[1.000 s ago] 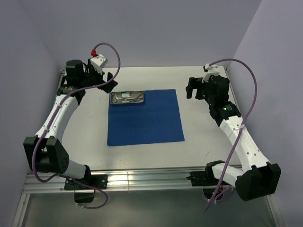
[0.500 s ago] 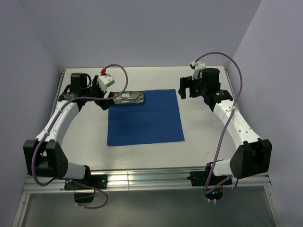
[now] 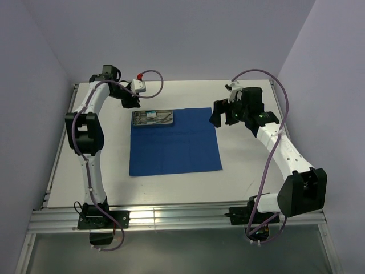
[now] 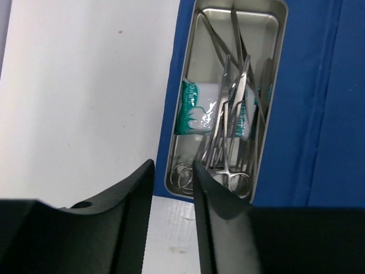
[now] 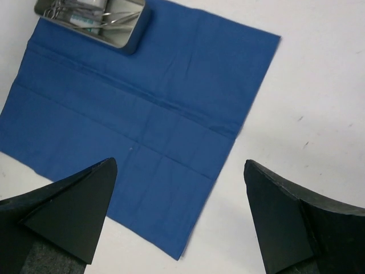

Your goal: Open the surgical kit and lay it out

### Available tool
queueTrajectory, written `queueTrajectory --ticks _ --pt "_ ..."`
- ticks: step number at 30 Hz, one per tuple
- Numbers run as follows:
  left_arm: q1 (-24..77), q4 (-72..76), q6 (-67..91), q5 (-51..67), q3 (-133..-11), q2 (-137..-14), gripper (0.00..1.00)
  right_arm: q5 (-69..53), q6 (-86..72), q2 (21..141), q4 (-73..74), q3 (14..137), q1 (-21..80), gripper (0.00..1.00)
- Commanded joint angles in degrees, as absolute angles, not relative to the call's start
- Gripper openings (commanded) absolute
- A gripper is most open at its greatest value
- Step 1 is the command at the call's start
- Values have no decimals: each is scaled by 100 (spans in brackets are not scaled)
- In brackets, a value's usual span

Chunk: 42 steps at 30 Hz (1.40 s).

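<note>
Slim steel instruments in shallow steel tray: likely stiff, slippery; take by ring handles. Left jaws narrowly apart, right wide.

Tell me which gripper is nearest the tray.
The left gripper: its narrowly parted jaws sit at the tray's ring-handle end, while the wide-open right gripper hangs by the cloth's other far corner.

We count one blue cloth, one steel tray, one white-green packet, and overlapping steel instruments too tangled to number.
</note>
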State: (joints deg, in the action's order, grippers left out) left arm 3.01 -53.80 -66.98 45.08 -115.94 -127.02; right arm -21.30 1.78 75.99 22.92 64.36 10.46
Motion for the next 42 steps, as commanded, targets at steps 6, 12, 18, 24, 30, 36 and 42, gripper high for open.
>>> queueTrajectory --ticks 6,12,18,24,30,36,42 --pt "360 -5915 -7760 4377 -12086 -13184 30 -2460 62 7611 2329 6442 1020 100" --pt "501 -5863 -8156 4131 -11628 -13140 28 -2593 9 7796 2303 6390 1020 100" --pt "615 -5713 -8077 4061 -11593 -13210 25 -2698 -228 7831 2294 6407 1020 100" --pt "756 -5634 -7928 4008 -11549 -13201 23 -2681 -237 7831 2312 6364 1020 100" --pt "826 -5748 -7910 3964 -11391 -13070 19 -2672 -237 7831 2320 6328 1011 100" --pt "835 -5686 -7638 3929 -11162 -12894 24 -2672 -255 7831 2320 6302 1011 100" --pt "835 -5493 -7454 3815 -10942 -12779 26 -2698 -299 7866 2320 6275 1011 100"
